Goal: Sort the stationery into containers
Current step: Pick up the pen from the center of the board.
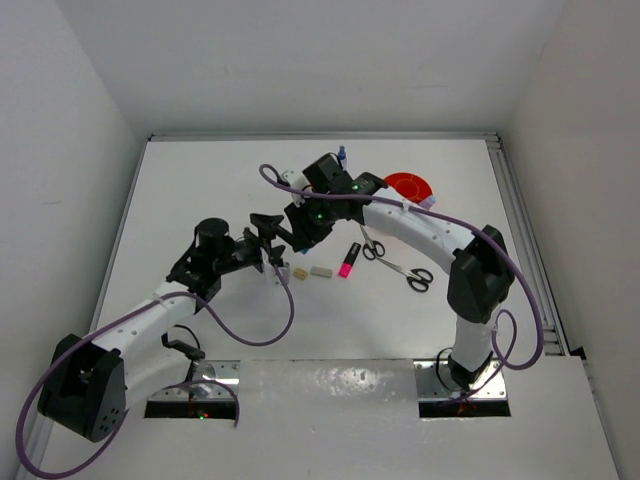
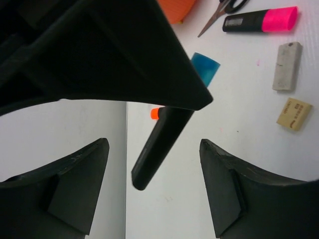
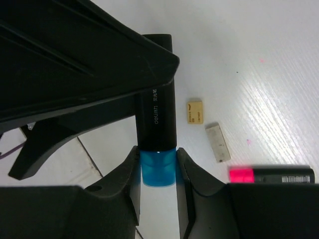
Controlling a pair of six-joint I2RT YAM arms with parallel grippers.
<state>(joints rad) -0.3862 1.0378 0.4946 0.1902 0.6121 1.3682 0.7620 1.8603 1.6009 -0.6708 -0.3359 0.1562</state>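
My right gripper is shut on the blue cap of a black marker and holds it above the table. In the left wrist view the marker's black barrel points down between the fingers of my open left gripper, touching neither one. The two grippers meet at mid-table, left gripper beside right gripper. On the table lie a pink-capped marker, a beige eraser, a grey eraser and scissors. The orange container stands at the back right.
A small blue-capped bottle stands near the back wall behind the right arm. A bit of orange shows behind the held marker in the left wrist view. Cables loop from both arms over the table.
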